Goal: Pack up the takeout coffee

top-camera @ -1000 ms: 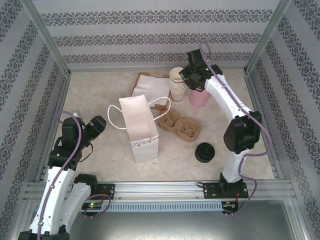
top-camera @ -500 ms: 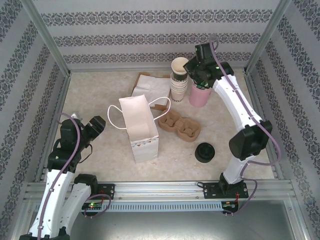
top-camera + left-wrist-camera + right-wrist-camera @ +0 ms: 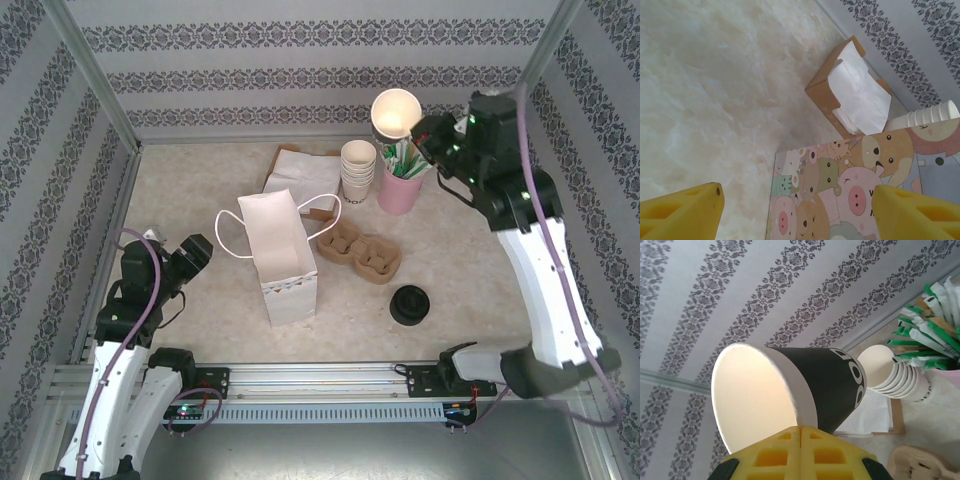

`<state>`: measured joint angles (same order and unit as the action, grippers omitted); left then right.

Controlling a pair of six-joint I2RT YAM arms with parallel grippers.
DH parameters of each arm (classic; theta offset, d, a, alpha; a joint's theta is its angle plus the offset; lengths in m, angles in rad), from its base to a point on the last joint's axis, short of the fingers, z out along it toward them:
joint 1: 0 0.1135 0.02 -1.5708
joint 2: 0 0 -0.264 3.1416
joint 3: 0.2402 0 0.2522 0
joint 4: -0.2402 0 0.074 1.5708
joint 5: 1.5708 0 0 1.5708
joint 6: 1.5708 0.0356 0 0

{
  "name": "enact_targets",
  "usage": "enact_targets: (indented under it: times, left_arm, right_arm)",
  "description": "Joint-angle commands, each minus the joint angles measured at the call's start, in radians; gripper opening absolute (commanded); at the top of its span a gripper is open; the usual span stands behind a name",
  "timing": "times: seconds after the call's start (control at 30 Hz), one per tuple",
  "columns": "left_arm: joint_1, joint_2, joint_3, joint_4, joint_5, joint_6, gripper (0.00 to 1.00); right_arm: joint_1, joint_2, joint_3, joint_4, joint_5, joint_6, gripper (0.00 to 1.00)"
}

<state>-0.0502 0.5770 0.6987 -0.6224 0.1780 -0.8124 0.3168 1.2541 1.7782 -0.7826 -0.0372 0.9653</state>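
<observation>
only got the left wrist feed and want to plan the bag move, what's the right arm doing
Observer: The right gripper is shut on a cup, held tilted in the air.
Operator: does it have a lid
Observer: No, its mouth is open and the inside looks empty.
Operator: what's on the right of the bag
Observer: A pulp carrier lies just right of the bag.

Unreadable partial lettering on paper cup [image 3: 835, 385]
</observation>
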Motion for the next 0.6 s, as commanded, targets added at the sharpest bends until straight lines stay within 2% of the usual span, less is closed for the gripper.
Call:
enact_targets:
  times: [0.0, 0.3, 0.57]
  left_arm:
    - [0.009, 0.011, -0.001, -0.001, 0.044, 0.015, 0.79]
    - [-0.003, 0.020, -0.053, 0.005, 0.118, -0.015, 0.91]
    - [-0.059, 0.053, -0.088, 0.005, 0.110, -0.053, 0.90]
  right_arm:
    - [0.012, -0.076, -0.071, -0.088, -0.021, -0.056, 0.00]
    - [0.076, -0.289, -0.297, -0.201, -0.069, -0.044, 0.00]
    - [0.163, -0.388, -0.468, -0.241, -0.058, -0.007, 0.00]
